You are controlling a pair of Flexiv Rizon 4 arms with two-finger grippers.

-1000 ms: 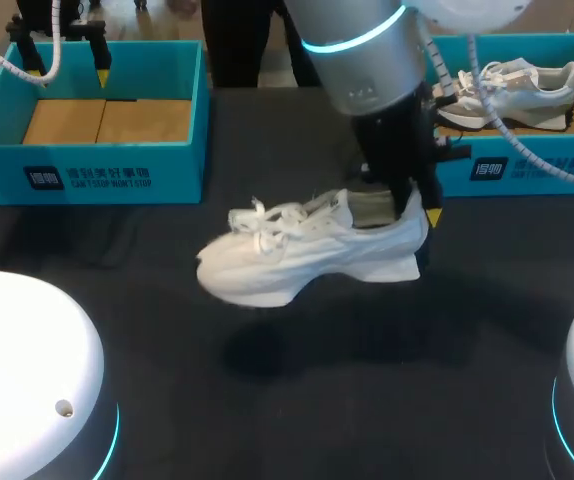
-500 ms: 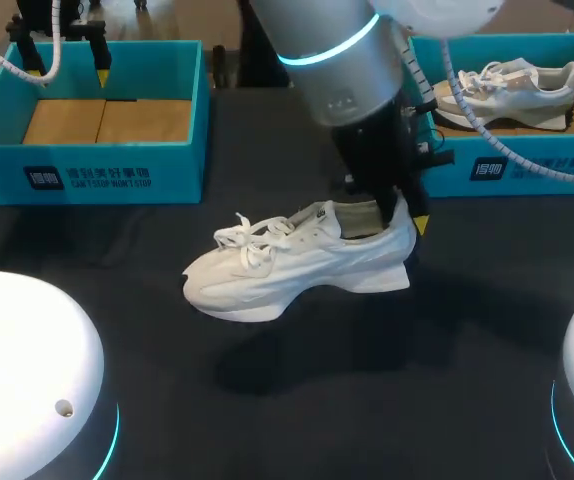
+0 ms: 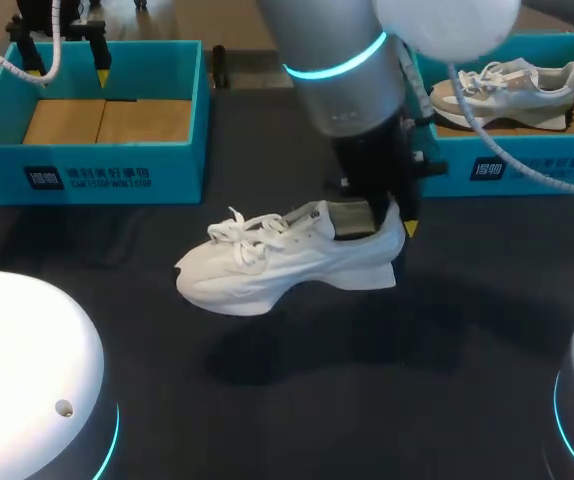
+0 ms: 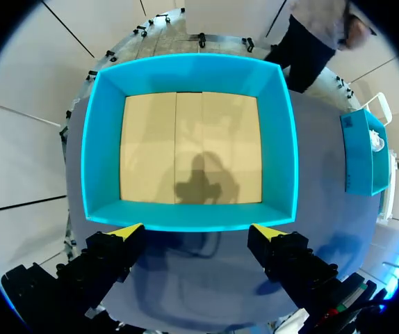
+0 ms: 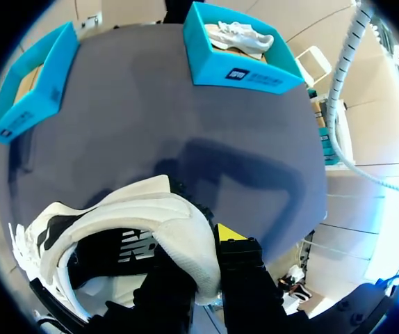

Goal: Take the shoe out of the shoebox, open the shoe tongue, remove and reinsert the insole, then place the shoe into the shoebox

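**Right gripper** [image 5: 206, 259]: pinching the padded heel collar of the white lace-up sneaker [image 3: 287, 262], with one finger inside the opening and the yellow-tipped other against the outside of the heel. A hold at the heel leaves the laced front free, which should suit opening the tongue and drawing out the insole.

**Sneaker:** outside both boxes, near the middle, toe toward the robot's left. It appears clear of the dark grey table [image 3: 367, 400], since its shadow lies apart beneath it.

**At right:** a teal shoebox [image 3: 527, 165] holding a second, grey-and-white sneaker [image 3: 507, 85].

**At far left:** the left gripper [image 4: 196, 233], fingers spread and holding nothing, hovers above the near wall of an empty teal shoebox with a cardboard floor [image 4: 189, 73]. It is probably parked out of the way.
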